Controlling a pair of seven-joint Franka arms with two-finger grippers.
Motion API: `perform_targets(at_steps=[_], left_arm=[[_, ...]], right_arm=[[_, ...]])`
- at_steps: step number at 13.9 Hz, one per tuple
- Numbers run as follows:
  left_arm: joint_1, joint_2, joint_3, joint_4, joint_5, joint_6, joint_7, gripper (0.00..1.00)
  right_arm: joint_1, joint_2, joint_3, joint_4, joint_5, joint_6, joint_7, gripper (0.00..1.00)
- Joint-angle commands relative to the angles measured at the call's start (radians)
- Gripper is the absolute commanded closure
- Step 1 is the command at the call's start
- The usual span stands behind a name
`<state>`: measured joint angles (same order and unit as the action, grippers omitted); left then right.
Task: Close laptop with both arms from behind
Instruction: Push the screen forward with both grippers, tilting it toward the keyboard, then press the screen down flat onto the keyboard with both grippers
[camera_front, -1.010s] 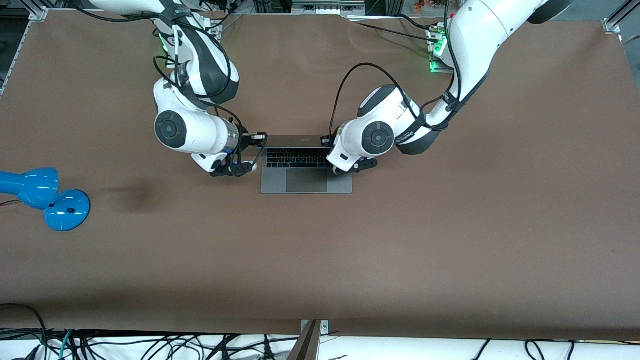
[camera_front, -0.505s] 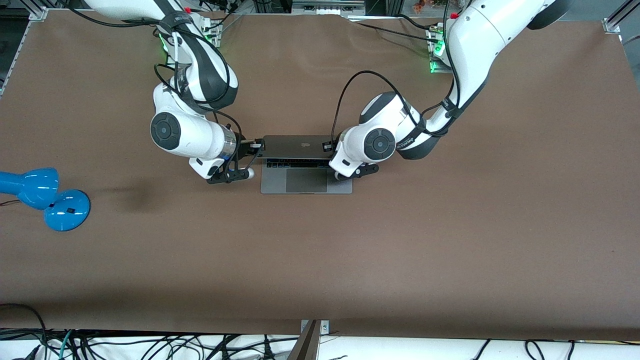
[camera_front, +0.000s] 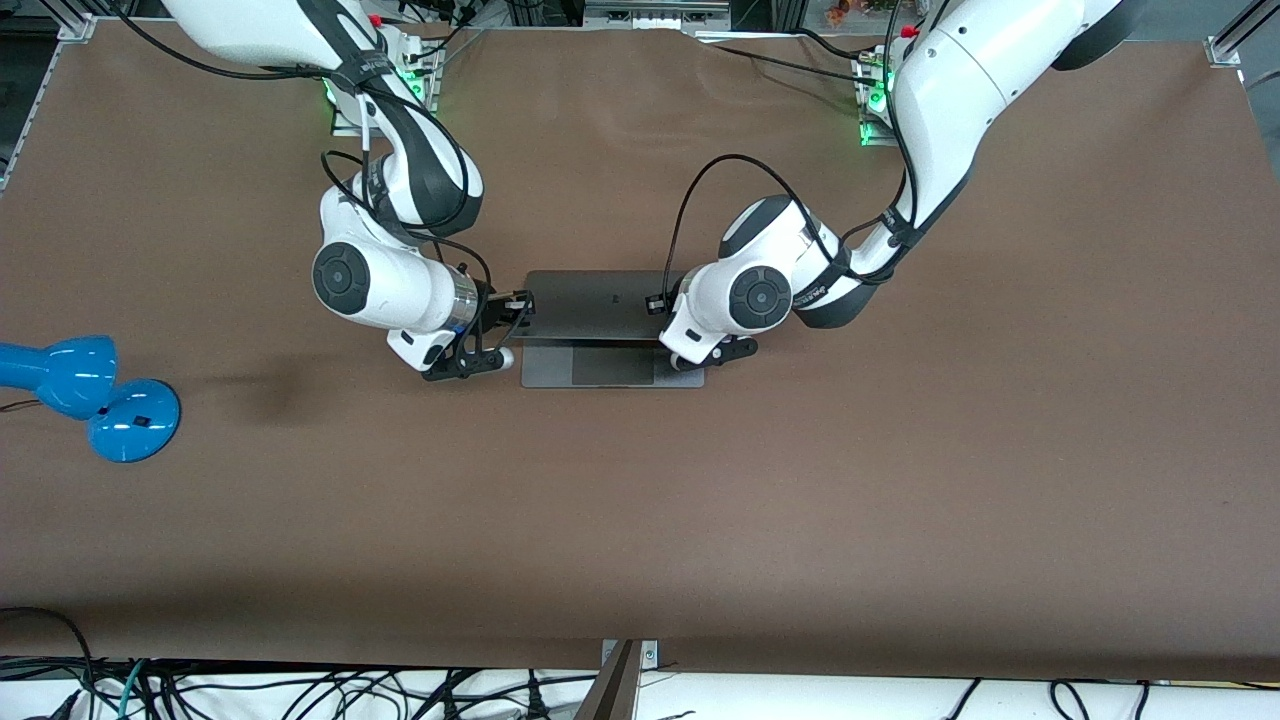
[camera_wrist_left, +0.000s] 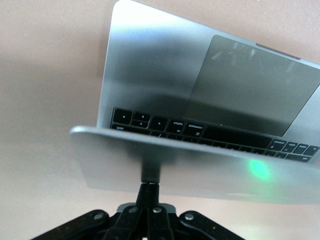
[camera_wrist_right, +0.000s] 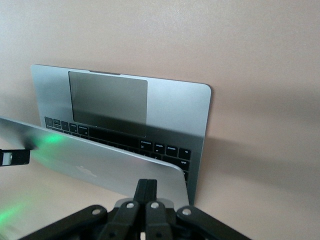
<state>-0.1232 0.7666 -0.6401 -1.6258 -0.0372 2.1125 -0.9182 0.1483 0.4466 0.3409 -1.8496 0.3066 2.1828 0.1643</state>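
Pressing on the back of the lid, the left gripper (camera_wrist_left: 148, 192) has its two fingers squeezed together into a single blunt tip, touching the lid near the corner toward the left arm's end of the table. The right gripper (camera_wrist_right: 146, 190) does the same at the other corner, fingers pressed together and holding nothing, their tips against the lid's outer face.

The laptop (camera_front: 612, 340) lies mid-table between the two wrists, its lid tipped well forward over the keyboard so that, from the front camera, only the trackpad strip of the base shows.

The main risk, as I judge it, is uneven pushing: if one arm leads, the lid twists on its hinge, or the smooth metal lets a fingertip slide off the edge. Pushing forward more than downward could also skid the whole base toward the front camera.

The laptop's long axis runs from one arm's end of the table to the other. Its hinge sits toward the robots' bases and its open edge faces the front camera.

Near the right arm's end of the table stands a blue lamp (camera_front: 90, 392), well apart from the work
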Motion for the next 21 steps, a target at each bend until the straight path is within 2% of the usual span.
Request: perform_targets(at_steps=[1, 5, 9, 14, 21], left_arm=[[-0.01, 0.037, 0.002, 0.037, 0.045, 0.003, 0.004, 1.0], [-0.021, 0.06, 0.005, 0.037, 0.054, 0.052, 0.004, 1.0], [-0.056, 0.066, 0.045, 0.038, 0.054, 0.085, 0.002, 1.0], [-0.061, 0.085, 0.046, 0.038, 0.056, 0.116, 0.004, 1.0], [-0.061, 0.088, 0.048, 0.038, 0.056, 0.118, 0.004, 1.0]], right_arm=[[0.0, 0.021, 0.001, 0.018, 0.006, 0.031, -0.028, 1.0], [-0.003, 0.058, 0.0, 0.024, 0.008, 0.067, -0.08, 1.0], [-0.003, 0.093, -0.008, 0.029, 0.006, 0.11, -0.14, 1.0], [-0.003, 0.147, -0.022, 0.044, 0.006, 0.149, -0.219, 1.0], [0.008, 0.228, -0.022, 0.09, 0.011, 0.16, -0.224, 1.0]])
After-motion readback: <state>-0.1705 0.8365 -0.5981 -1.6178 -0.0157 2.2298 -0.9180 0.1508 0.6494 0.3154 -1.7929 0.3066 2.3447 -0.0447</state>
